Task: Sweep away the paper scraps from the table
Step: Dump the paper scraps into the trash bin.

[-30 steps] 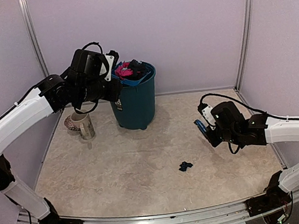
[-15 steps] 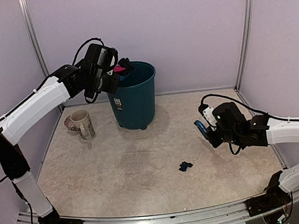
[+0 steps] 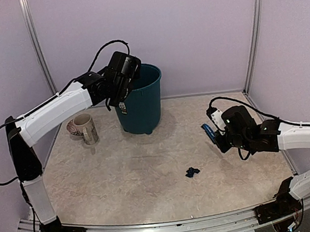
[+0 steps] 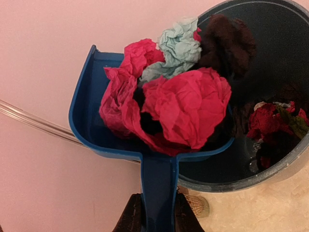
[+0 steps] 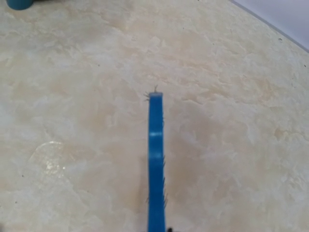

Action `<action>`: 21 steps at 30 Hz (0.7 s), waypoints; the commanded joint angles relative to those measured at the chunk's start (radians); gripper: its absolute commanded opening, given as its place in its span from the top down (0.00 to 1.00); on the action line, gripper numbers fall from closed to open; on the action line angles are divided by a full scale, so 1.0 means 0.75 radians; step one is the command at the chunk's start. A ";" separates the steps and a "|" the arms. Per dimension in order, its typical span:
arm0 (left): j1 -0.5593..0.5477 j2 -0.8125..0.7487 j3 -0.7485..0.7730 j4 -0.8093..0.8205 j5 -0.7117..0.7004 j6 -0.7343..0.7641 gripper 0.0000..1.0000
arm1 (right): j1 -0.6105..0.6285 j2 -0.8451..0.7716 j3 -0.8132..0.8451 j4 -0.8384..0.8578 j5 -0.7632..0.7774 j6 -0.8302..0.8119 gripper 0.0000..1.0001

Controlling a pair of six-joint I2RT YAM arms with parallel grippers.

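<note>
Scraps [image 4: 183, 106] fill dustpan [image 4: 87, 121]; its long axis points over bin [image 4: 285, 166] rim.

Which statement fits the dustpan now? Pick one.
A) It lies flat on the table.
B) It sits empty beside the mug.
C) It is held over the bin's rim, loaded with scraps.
C: the left tool grips the handle of the dustpan, which carries paper scraps at the rim of the bin.
</note>
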 commanded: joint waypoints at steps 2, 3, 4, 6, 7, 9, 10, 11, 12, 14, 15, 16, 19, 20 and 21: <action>-0.040 -0.021 -0.157 0.468 -0.280 0.498 1.00 | -0.015 -0.062 -0.033 0.039 0.003 -0.004 1.00; -0.045 -0.031 -0.212 0.613 -0.318 0.620 1.00 | -0.015 -0.067 -0.038 0.039 0.004 -0.001 1.00; -0.049 -0.042 -0.274 0.757 -0.352 0.787 1.00 | -0.016 -0.072 -0.045 0.042 0.003 0.002 1.00; -0.051 -0.054 -0.361 1.015 -0.381 1.002 1.00 | -0.017 -0.080 -0.058 0.052 0.002 0.008 1.00; -0.051 -0.051 -0.379 1.094 -0.388 1.073 1.00 | -0.017 -0.085 -0.063 0.053 0.001 0.011 1.00; -0.043 -0.041 -0.403 1.225 -0.405 1.209 1.00 | -0.017 -0.094 -0.069 0.057 -0.004 0.015 1.00; -0.038 -0.041 -0.428 1.376 -0.411 1.312 1.00 | -0.017 -0.098 -0.070 0.057 -0.006 0.015 1.00; -0.034 -0.041 -0.457 1.517 -0.410 1.417 1.00 | -0.017 -0.102 -0.073 0.058 -0.007 0.016 1.00; -0.031 -0.038 -0.485 1.641 -0.403 1.534 1.00 | -0.017 -0.107 -0.076 0.057 -0.006 0.016 1.00; -0.026 -0.023 -0.522 1.894 -0.390 1.759 1.00 | -0.018 -0.116 -0.080 0.057 -0.005 0.013 1.00; -0.022 -0.014 -0.539 2.036 -0.379 1.883 1.00 | -0.019 -0.121 -0.081 0.058 -0.007 0.014 1.00; -0.017 -0.001 -0.556 2.165 -0.359 1.999 1.00 | -0.019 -0.123 -0.082 0.062 -0.008 0.013 1.00; -0.003 0.029 -0.602 2.502 -0.290 2.318 1.00 | -0.019 -0.123 -0.088 0.073 -0.017 0.014 1.00; -0.002 0.043 -0.601 2.583 -0.271 2.419 1.00 | -0.019 -0.122 -0.088 0.074 -0.018 0.013 1.00; -0.002 0.050 -0.602 2.629 -0.246 2.455 1.00 | -0.020 -0.119 -0.086 0.076 -0.017 0.012 1.00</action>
